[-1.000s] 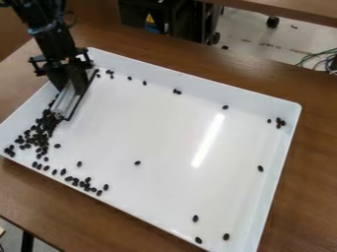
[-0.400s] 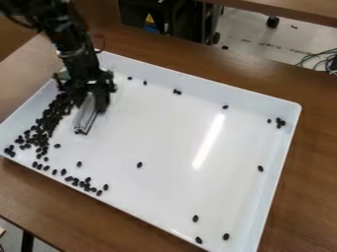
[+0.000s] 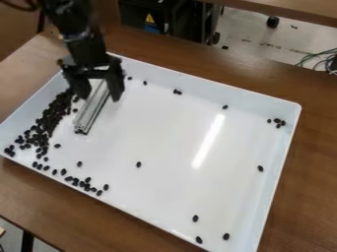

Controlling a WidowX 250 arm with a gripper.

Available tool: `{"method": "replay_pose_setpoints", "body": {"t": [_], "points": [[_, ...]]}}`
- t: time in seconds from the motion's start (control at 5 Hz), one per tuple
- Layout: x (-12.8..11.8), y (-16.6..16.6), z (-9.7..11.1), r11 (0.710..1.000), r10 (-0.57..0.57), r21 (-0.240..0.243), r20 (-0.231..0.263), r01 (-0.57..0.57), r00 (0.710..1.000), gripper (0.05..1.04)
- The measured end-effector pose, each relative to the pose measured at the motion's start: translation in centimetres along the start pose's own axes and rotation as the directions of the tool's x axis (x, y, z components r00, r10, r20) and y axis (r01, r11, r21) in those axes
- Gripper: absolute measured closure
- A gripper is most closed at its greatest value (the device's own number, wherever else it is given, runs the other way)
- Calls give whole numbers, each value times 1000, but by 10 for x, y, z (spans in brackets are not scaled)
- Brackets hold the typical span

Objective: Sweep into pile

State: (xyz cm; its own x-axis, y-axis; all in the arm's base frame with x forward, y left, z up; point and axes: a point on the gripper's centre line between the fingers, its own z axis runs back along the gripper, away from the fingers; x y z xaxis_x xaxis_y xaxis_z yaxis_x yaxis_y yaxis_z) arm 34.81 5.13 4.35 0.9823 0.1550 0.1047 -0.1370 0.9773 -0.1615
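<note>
Straddling the metal bar (image 3: 92, 111), the gripper (image 3: 99, 98) hangs with fingers apart.

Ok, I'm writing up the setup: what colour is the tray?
White; the tray shows best in the camera view.

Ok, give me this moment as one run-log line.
gripper: open, at far end of metal bar | bar: in white tray | dark pellets: mostly clustered at view's left, others scattered

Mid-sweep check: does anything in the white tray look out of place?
The black gripper is open astride the silver metal bar, which looks ungripped, odd mid-sweep. Small black oval pieces also stray near the upper-right corner of the white tray, well off the pile.
</note>
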Motion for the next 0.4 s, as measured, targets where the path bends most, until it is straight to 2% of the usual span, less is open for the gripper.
{"method": "replay_pose_setpoints", "body": {"t": [0.2, 0.4], "points": [[-11, -41, 26, 992, -55, 106, -71, 62, 996, 81], [-20, -76, 43, 984, -100, 143, -68, 108, 993, 83]]}}
